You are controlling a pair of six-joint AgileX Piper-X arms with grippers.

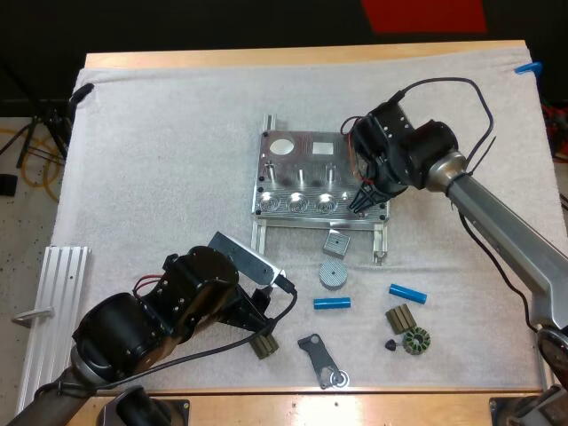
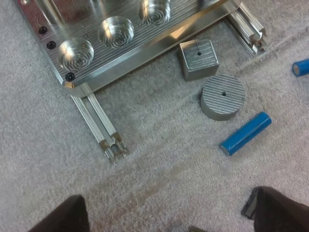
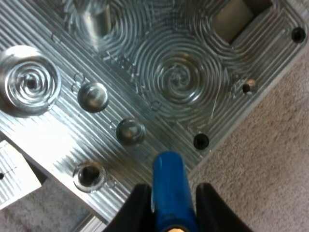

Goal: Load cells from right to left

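Observation:
The metal fixture lies mid-mat, with a row of round pockets along its near edge. My right gripper hovers over the fixture's near right corner. In the right wrist view it is shut on a blue cylinder that points down at the ribbed plate beside small holes. My left gripper is high over the mat left of a loose blue cylinder. Its fingers stand wide apart with nothing between them. A second loose blue cylinder lies further right.
A grey square block and a round disc sit just in front of the fixture. Small dark parts and a toothed ring lie at the front right, a dark bracket near the front edge. An aluminium rail lies far left.

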